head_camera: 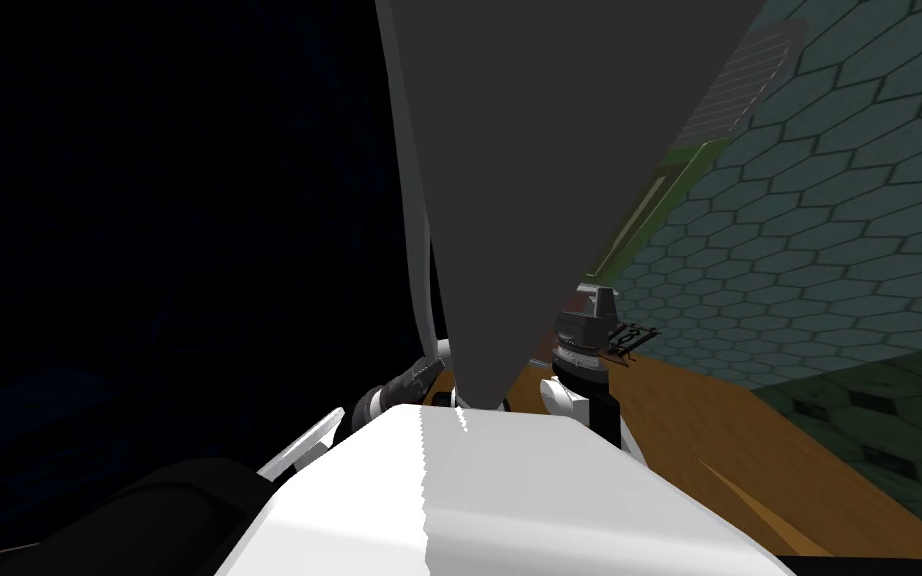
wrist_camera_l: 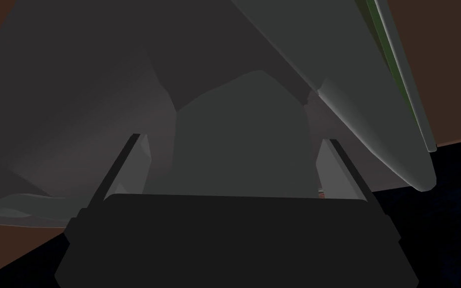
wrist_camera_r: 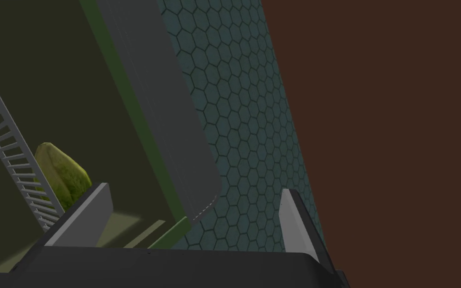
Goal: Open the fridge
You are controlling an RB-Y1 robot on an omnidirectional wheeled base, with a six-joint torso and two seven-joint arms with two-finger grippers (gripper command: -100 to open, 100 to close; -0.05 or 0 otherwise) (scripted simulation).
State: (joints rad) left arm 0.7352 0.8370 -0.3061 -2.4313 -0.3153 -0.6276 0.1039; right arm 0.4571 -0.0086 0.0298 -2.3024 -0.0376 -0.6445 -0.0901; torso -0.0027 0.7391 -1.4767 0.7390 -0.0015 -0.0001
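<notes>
Standing close against the fridge door (head_camera: 569,150), a dark grey wedge up the middle of the head view, with hexagon-tiled wall (head_camera: 829,200) and wooden floor (head_camera: 709,420) to its right. From the left wrist view, adding the left gripper (wrist_camera_l: 234,140), fingers spread wide astride a grey block (wrist_camera_l: 244,110), contact impossible to judge. From the right wrist view, adding the right gripper (wrist_camera_r: 194,189), released and empty, facing the open fridge (wrist_camera_r: 49,75) with its wire rack (wrist_camera_r: 9,150) and a yellow-green lump (wrist_camera_r: 62,172) just beside that.
</notes>
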